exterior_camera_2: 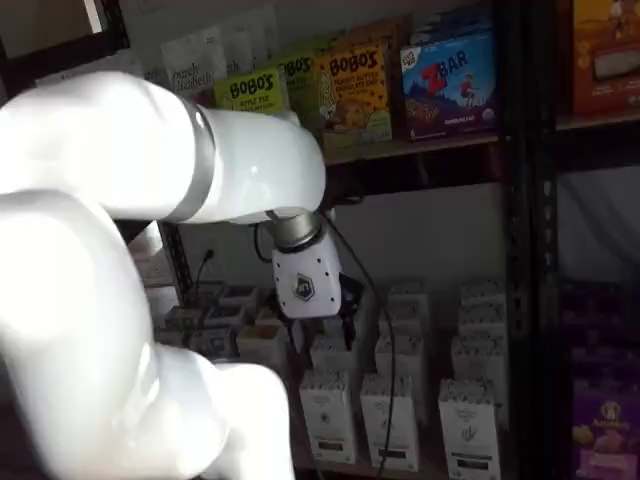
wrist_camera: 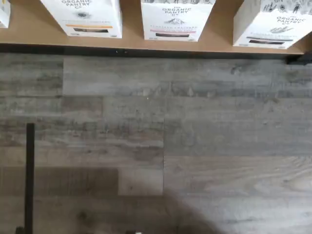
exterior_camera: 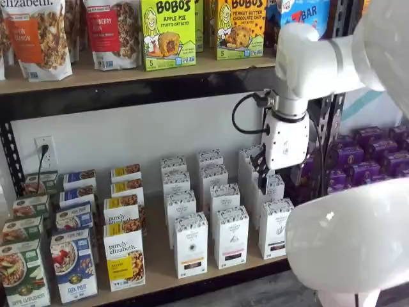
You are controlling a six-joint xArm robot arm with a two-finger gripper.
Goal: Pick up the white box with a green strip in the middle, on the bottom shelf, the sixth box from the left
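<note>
White carton with a dark speckled band round the top, a small emblem mid-face and a short dark-green strip low down: that's the white box [exterior_camera: 275,227]. It stands upright at the front of the bottom shelf [exterior_camera: 160,272], rightmost of three front cartons, just beside the one with a reddish strip [exterior_camera: 231,236]. The end effector [exterior_camera: 280,179] hangs in front of the shelf, over the floor, fingers apart, holding nothing. The shelf is pale plywood with a black rail, above a grey plank floor [wrist_camera: 156,146] and in front of a white wall [exterior_camera: 128,134].
</note>
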